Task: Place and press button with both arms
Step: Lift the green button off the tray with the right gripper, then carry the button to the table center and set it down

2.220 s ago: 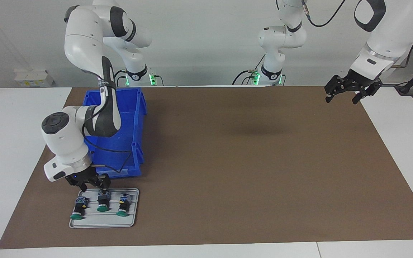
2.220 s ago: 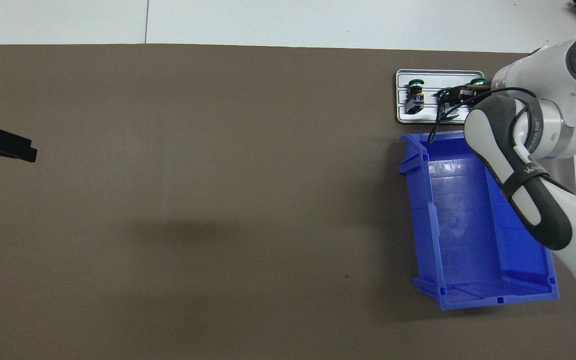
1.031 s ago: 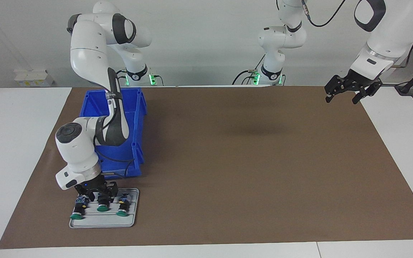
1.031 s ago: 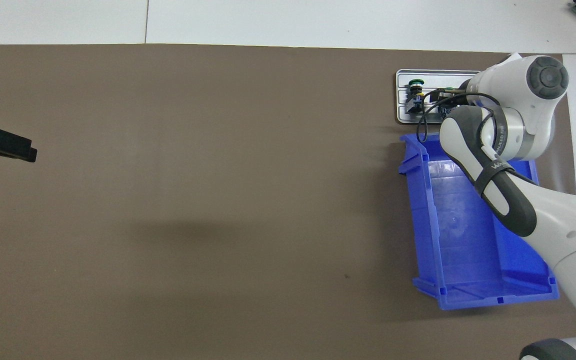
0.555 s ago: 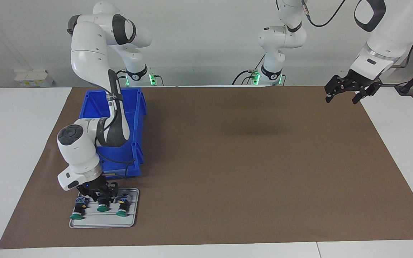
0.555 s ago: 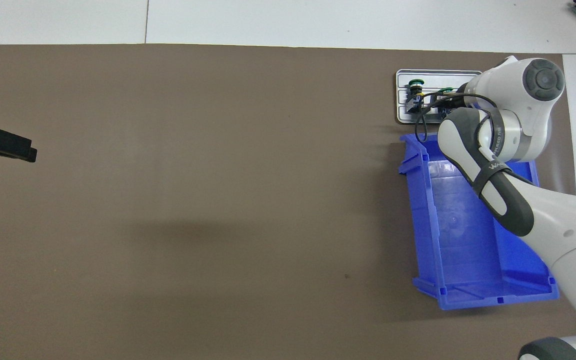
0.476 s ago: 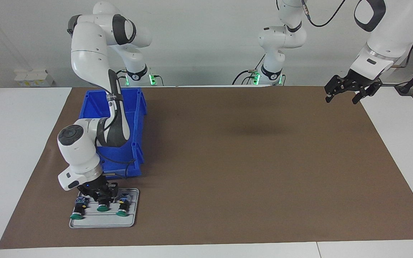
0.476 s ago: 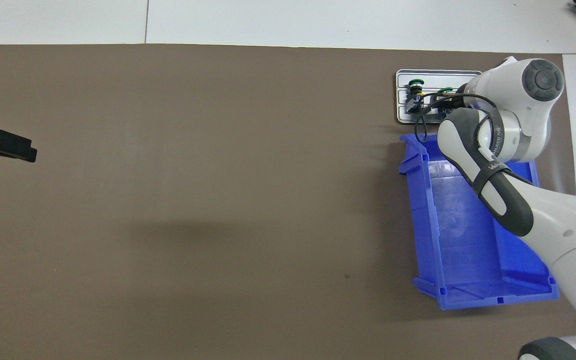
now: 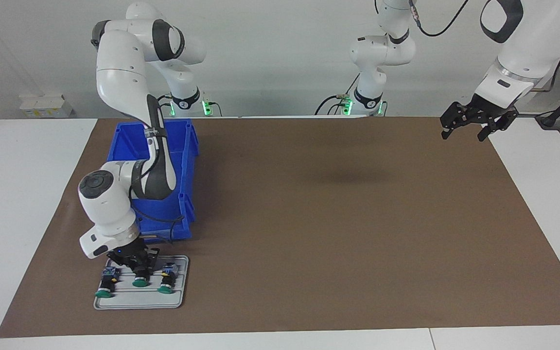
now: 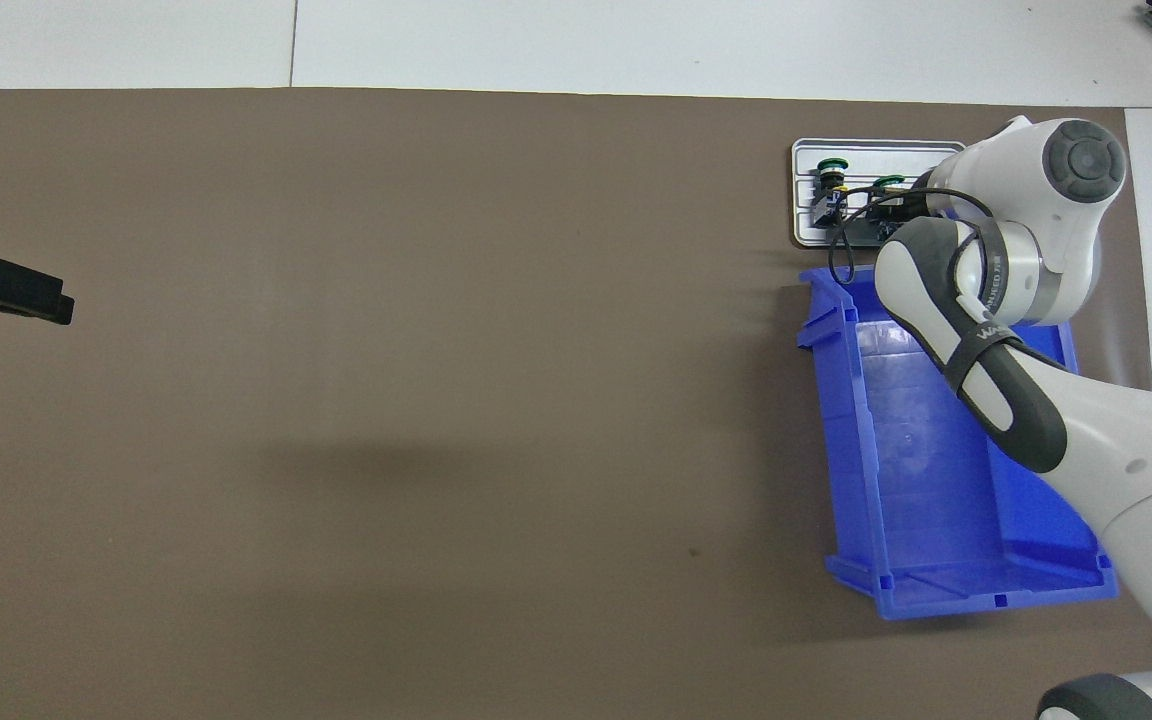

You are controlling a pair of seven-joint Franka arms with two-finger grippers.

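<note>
Brown mat [image 9: 333, 218] held tray [image 9: 136, 302] beside bin [image 9: 188, 194]. Right gripper [image 9: 134, 261] sat on middle button [image 9: 139, 280], grip unclear. Left gripper [image 9: 469, 127] waited, fingers spread.

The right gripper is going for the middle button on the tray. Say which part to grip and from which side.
Grip the middle button by its black body, between the green cap and the terminal block, coming straight down. It lies on its side on the grey tray, with neighbours close on both flanks, so the fingers should drop into those gaps. The right gripper is already low over it.
</note>
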